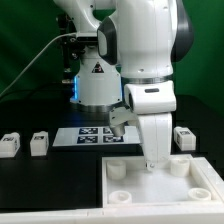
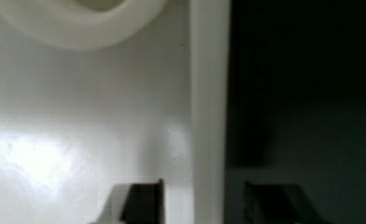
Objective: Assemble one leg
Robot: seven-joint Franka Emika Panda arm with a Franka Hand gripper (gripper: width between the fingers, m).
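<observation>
Three legs show in the exterior view, small white blocks with black-and-white tags: two [image 1: 10, 145] [image 1: 38, 143] at the left and one [image 1: 184, 137] at the right. My gripper [image 1: 155, 162] hangs low over the back edge of the large white square panel [image 1: 150, 192], away from all the legs. In the wrist view my gripper [image 2: 205, 205] is nearly shut. One finger [image 2: 144, 202] is over the panel's white face [image 2: 73, 130] and the other over the dark table, so the jaws straddle the panel's edge [image 2: 208, 110]. A round corner hole [image 2: 87, 12] shows ahead. The gripper holds the panel's edge.
The marker board [image 1: 92, 135] lies flat behind the panel, in front of the robot base [image 1: 98, 85]. The panel has round holes near its corners [image 1: 118, 197]. A cable runs down at the exterior view's left. The table is black.
</observation>
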